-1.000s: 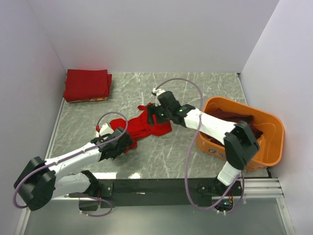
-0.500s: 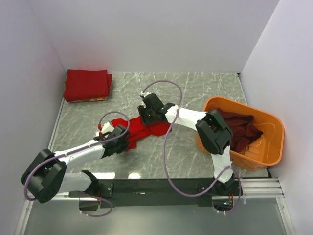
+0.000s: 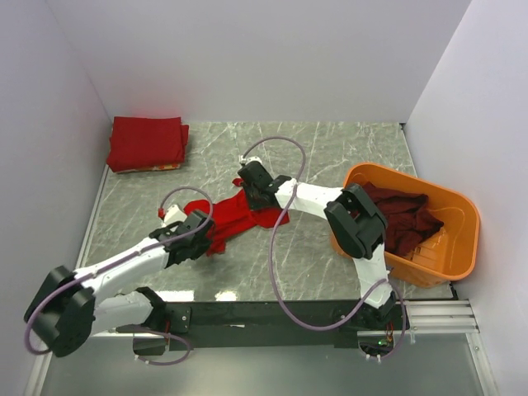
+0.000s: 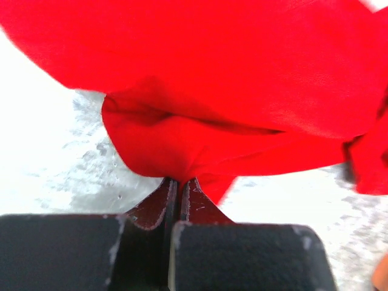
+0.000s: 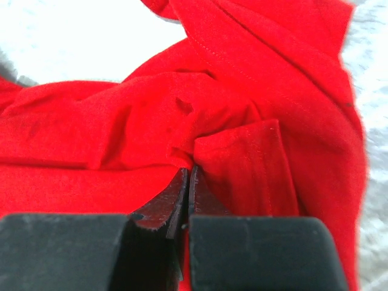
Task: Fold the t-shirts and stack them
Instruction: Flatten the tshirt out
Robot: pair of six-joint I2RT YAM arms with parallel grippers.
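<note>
Since a second ago the right arm has drawn its elbow back from above the orange tub (image 3: pixel 463 196) and its wrist has slid left across the desk (image 3: pixel 330 148), while the left arm has eased a little to the left, and the red t-shirt (image 3: pixel 239 216) still lies in much the same band between them. The left gripper (image 3: pixel 205 234) sits at the near left end of that band; in the left wrist view its fingers are pressed together with only a hairline between them (image 4: pixel 177 182), pinching a fold of the red t-shirt (image 4: pixel 242 91), which billows above them over the pale marble. The right gripper (image 3: pixel 249 196) is at the far right end of the cloth; in its own view the right gripper (image 5: pixel 189 173) is likewise closed tight on a bunched, hemmed fold of the red t-shirt (image 5: pixel 230 109). That shirt rests crumpled on the middle of the desk. Folded t-shirts (image 3: pixel 147 142) in bright red lie in the far left corner, well apart from the arms. Maroon t-shirts (image 3: pixel 404 219) lie heaped inside the orange tub at the right side.
</note>
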